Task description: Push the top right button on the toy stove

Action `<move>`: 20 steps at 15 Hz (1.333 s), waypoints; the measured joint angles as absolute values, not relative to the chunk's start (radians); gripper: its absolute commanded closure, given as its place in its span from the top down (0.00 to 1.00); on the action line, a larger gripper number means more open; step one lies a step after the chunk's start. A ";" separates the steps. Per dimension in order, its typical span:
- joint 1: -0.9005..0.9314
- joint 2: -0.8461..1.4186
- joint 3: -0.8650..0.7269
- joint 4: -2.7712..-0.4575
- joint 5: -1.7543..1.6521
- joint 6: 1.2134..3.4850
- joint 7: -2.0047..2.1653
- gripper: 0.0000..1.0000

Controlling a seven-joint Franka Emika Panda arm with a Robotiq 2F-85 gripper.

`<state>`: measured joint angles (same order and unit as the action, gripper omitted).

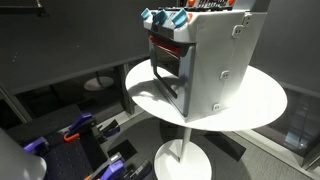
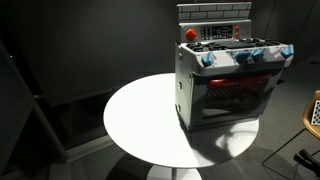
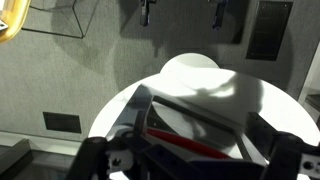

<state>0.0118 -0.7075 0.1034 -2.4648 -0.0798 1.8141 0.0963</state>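
Note:
The grey toy stove [image 2: 228,85] stands on the round white table [image 2: 140,120], near its edge. It has blue knobs [image 2: 240,57] along the front, a dark oven window, and a back panel with small red buttons [image 2: 237,32] and a red knob [image 2: 191,34]. It shows in both exterior views [image 1: 205,60]. In the wrist view the stove [image 3: 190,135] fills the lower part, blurred and close. My gripper [image 3: 180,10] shows only as two dark fingertips at the bottom edge, apart and empty. The gripper does not show in the exterior views.
The table stands on a single white pedestal [image 1: 182,155]. Blue and orange tools [image 1: 75,130] are fixed to a dark base beside it. A chair edge [image 2: 314,112] is next to the stove side. Dark walls surround the scene.

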 measured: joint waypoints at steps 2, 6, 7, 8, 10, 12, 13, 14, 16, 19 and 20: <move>0.012 -0.681 0.090 -2.430 -0.080 1.879 0.075 1.00; 0.018 -0.619 0.050 -2.379 -0.074 2.016 0.005 1.00; 0.024 -0.601 0.036 -2.370 -0.067 2.047 -0.018 1.00; 0.031 -0.583 0.021 -2.361 -0.058 2.073 -0.040 1.00; 0.044 -0.544 -0.010 -2.344 -0.026 2.120 -0.096 1.00; 0.063 -0.505 -0.048 -2.324 0.032 2.146 -0.174 1.00; 0.074 -0.487 -0.070 -2.311 0.065 2.151 -0.219 1.00; 0.084 -0.469 -0.090 -2.297 0.096 2.152 -0.263 1.00; 0.093 -0.439 -0.121 -2.269 0.143 2.151 -0.342 1.00; 0.093 -0.405 -0.140 -2.231 0.170 2.150 -0.415 1.00; 0.093 -0.399 -0.141 -2.222 0.170 2.149 -0.420 1.00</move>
<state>0.0929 -0.3989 -0.1405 -2.2223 0.1696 2.1493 -0.4201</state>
